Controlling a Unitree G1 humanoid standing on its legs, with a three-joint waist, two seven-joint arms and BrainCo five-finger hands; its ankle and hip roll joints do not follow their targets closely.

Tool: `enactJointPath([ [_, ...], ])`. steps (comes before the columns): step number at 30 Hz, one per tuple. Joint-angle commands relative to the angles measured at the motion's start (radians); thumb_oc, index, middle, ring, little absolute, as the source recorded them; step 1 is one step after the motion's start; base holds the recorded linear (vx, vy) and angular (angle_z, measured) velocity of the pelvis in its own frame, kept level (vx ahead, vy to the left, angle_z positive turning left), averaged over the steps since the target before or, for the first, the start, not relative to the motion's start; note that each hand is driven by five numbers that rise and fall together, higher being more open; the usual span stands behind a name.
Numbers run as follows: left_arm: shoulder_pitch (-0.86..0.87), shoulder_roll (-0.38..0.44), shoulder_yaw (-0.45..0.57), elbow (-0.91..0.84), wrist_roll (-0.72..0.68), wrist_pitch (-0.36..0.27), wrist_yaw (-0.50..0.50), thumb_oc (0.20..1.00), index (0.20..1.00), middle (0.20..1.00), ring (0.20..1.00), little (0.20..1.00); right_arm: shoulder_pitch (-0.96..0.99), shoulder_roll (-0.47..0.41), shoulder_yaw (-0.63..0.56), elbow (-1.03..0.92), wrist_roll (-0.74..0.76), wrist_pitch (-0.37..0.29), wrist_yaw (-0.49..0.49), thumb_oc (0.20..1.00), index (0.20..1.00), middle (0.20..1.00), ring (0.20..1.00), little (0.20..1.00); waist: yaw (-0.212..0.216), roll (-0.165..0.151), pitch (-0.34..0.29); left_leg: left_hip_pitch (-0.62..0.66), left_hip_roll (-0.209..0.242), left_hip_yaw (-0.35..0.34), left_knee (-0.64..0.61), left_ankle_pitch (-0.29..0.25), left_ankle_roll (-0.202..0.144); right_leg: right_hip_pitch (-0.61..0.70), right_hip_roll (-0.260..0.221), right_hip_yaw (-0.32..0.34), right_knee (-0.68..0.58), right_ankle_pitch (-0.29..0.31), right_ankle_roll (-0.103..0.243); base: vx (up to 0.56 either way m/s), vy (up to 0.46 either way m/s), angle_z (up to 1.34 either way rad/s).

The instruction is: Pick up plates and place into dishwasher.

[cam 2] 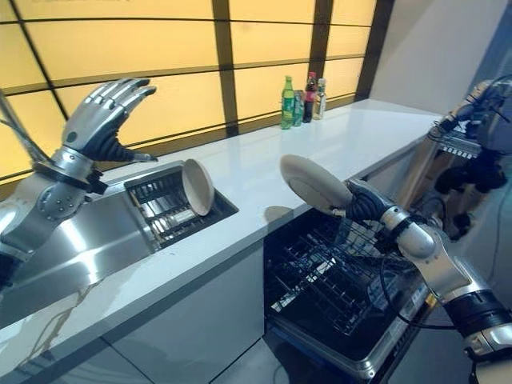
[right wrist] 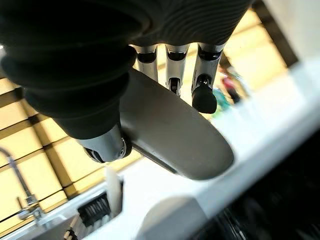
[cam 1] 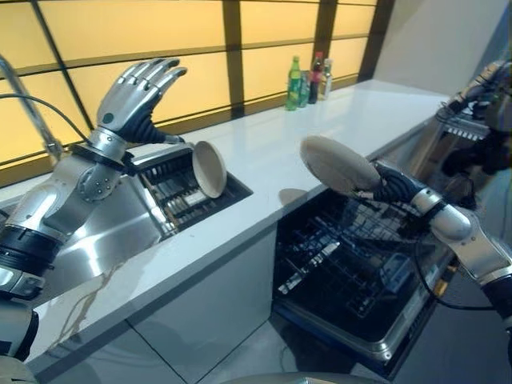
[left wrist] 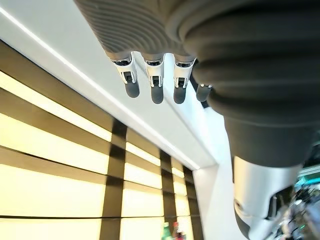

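Right robot hand (cam 1: 394,186) grips a beige plate (cam 1: 338,164), fingers and thumb curled round its rim, plate tilted and held in the air above the open dishwasher (cam 1: 352,280), over its dark wire rack (cam 1: 336,256). Plate edge sits just past the white tabletop (cam 1: 272,152) front edge. Left robot hand (cam 1: 136,96) raised above the sink (cam 1: 120,232), fingers straight and spread, holding nothing. Second beige plate (cam 1: 210,169) stands on edge, leaning in the dish rack (cam 1: 180,192) at the dishwasher-side end of the sink. Bottles (cam 1: 308,82) stand at the tabletop's back edge, well apart from the dishwasher. Faucet (cam 1: 28,108) behind the sink.
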Motion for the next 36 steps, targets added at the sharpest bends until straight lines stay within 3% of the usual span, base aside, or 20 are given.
enactJointPath([
  [1, -0.021, 0.043, 0.036, 0.09, -0.003, 0.025, 0.035, 1.0, 1.0, 1.0, 1.0, 1.0, -0.016, -0.058, -0.048, -0.044, 0.112, 0.036, 0.078, 0.2, 0.2, 0.2, 0.2, 0.2, -0.001, 0.028, 0.02, 0.001, -0.065, 0.051, 0.009, -0.116, 0.041, 0.094, 0.006, 0.03, 0.01, -0.153, 0.093, 0.04, 0.009, -0.13],
  [5, -0.054, 0.069, -0.011, 0.146, 0.004, 0.031, 0.008, 1.0, 1.0, 1.0, 1.0, 1.0, 0.032, -0.055, -0.05, -0.026, 0.158, 0.109, 0.188, 0.2, 0.2, 0.2, 0.2, 0.2, -0.017, 0.032, 0.032, 0.0, -0.063, 0.063, 0.009, -0.114, 0.039, 0.089, 0.006, 0.038, 0.01, -0.148, 0.096, 0.06, 0.007, -0.17],
  [10, -0.113, 0.085, -0.092, 0.198, 0.028, 0.056, -0.011, 1.0, 1.0, 1.0, 1.0, 1.0, 0.032, -0.053, 0.005, 0.03, 0.161, 0.143, 0.262, 0.2, 0.2, 0.2, 0.2, 0.2, -0.025, 0.035, 0.051, -0.008, -0.062, 0.073, 0.009, -0.11, 0.039, 0.076, 0.006, 0.043, 0.01, -0.142, 0.099, 0.05, 0.018, -0.07],
  [13, -0.189, 0.082, -0.171, 0.239, 0.041, 0.067, -0.015, 1.0, 1.0, 1.0, 1.0, 1.0, -0.02, -0.041, 0.076, 0.076, 0.132, 0.169, 0.258, 0.2, 0.2, 0.2, 0.2, 0.2, -0.025, 0.039, 0.072, -0.025, -0.063, 0.072, 0.009, -0.105, 0.037, 0.058, 0.004, 0.046, 0.01, -0.136, 0.098, -0.02, 0.032, -0.13],
  [20, -0.404, 0.023, -0.348, 0.338, 0.045, 0.12, -0.051, 1.0, 1.0, 1.0, 1.0, 1.0, -0.281, 0.014, 0.285, 0.246, 0.107, 0.164, 0.136, 0.2, 0.2, 0.2, 0.2, 0.2, -0.013, 0.059, 0.162, -0.096, -0.066, 0.058, 0.009, -0.084, 0.033, -0.01, -0.004, 0.052, 0.01, -0.12, 0.097, -0.13, 0.038, -0.11],
  [26, -0.523, -0.029, -0.431, 0.412, 0.095, 0.157, -0.067, 1.0, 1.0, 1.0, 1.0, 1.0, -0.455, 0.09, 0.398, 0.401, 0.123, 0.177, 0.136, 0.2, 0.2, 0.2, 0.2, 0.2, 0.002, 0.076, 0.221, -0.136, -0.07, 0.038, 0.009, -0.067, 0.03, -0.046, -0.014, 0.046, 0.01, -0.11, 0.096, -0.07, 0.025, -0.03],
  [36, -0.679, -0.088, -0.519, 0.502, 0.125, 0.204, -0.087, 1.0, 1.0, 1.0, 1.0, 1.0, -0.616, 0.181, 0.48, 0.583, 0.106, 0.183, 0.16, 0.2, 0.2, 0.2, 0.2, 0.2, 0.022, 0.099, 0.276, -0.184, -0.081, 0.014, 0.009, -0.043, 0.025, -0.087, -0.033, 0.018, 0.01, -0.095, 0.098, -0.06, 0.017, 0.08],
])
